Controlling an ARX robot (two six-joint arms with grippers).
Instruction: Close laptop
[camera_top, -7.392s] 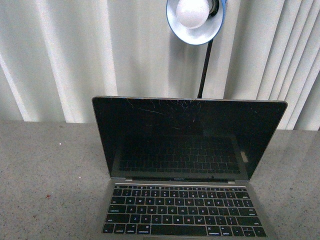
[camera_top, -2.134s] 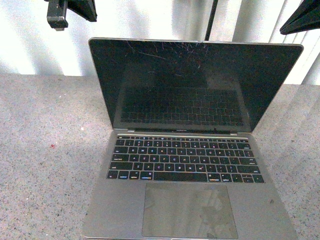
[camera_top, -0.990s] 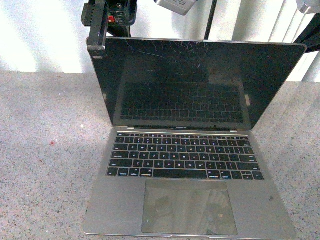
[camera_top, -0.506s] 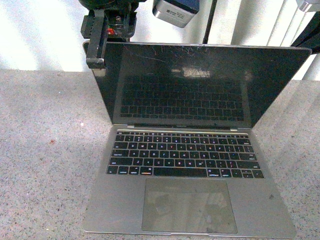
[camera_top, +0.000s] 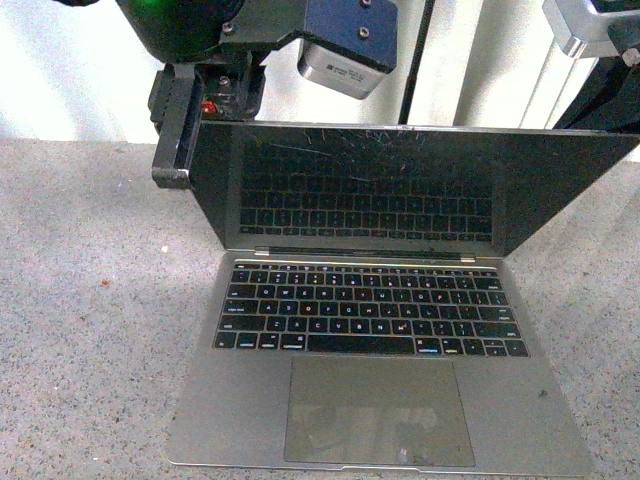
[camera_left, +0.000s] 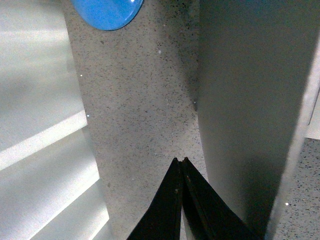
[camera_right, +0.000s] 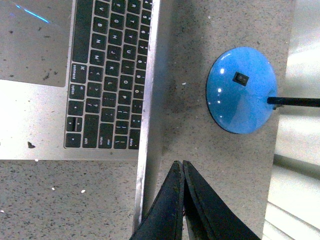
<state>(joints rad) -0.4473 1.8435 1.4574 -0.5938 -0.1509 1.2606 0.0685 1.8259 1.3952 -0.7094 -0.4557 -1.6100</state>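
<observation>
Laptop (camera_top: 380, 330) on speckled table (camera_top: 80, 300), closed left claw (camera_left: 181, 161) behind lid (camera_left: 240, 100)

Bare table (camera_top: 90, 330) is left open on both sides of the laptop (camera_top: 370, 325). Behind its lid, the gap is narrowed by 1 blue lamp base (camera_right: 241, 90), its pole (camera_top: 416, 60) and the curtain (camera_top: 500, 70).

laptop (camera_top: 365, 310): 1 | lamp (camera_right: 241, 90): 1 | finger pairs: 2 – left fingers (camera_left: 167, 210), right fingers (camera_right: 165, 210)
</observation>
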